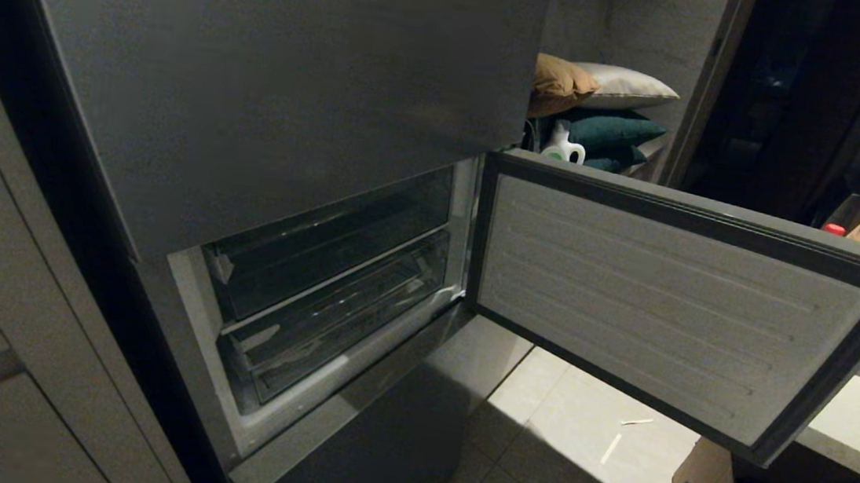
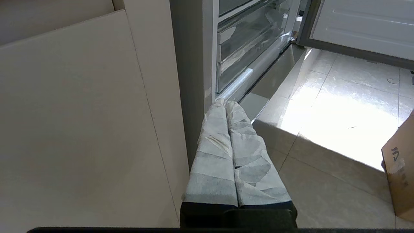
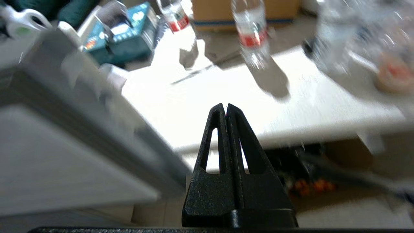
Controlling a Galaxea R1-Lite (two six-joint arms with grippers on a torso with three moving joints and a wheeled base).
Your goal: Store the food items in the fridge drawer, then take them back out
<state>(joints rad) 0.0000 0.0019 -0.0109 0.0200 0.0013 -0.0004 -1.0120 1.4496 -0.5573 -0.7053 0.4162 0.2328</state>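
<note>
The fridge door (image 1: 676, 312) stood open, swung out to the right, with its pale ribbed inner face turned to the camera. Inside the opening, two clear drawers sat one above the other in a pale frame. The lower fridge drawer (image 1: 336, 319) was pushed in, and its glossy front reflected the light. Through the clear plastic I could not tell if any food lay inside; no potato-like lump showed in any view.

The left gripper (image 2: 226, 103) hung low beside the fridge, near the bottom corner of the open compartment. Its fingers (image 2: 213, 155), wrapped in pale cloth, were pressed together and held nothing. In this view the drawers (image 2: 249, 45) were seen from above, and the bright tiled floor (image 2: 339, 110) lay to the side, with the corner of a cardboard box (image 2: 401, 168) on it.

The right gripper (image 3: 225, 106) was out at the right side, above the edge of a white table (image 3: 226, 106), and its black fingers (image 3: 245, 142) were also closed together on nothing. This view was blurred. On the table stood two clear water bottles (image 3: 254, 38) with red labels, and a teal carton (image 3: 129, 35) lay further back. The edge of the open fridge door (image 3: 74, 136) crossed this view.

In the head view, pillows (image 1: 608, 113) were piled behind the fridge, with a white jug (image 1: 561, 148) in front of them.
</note>
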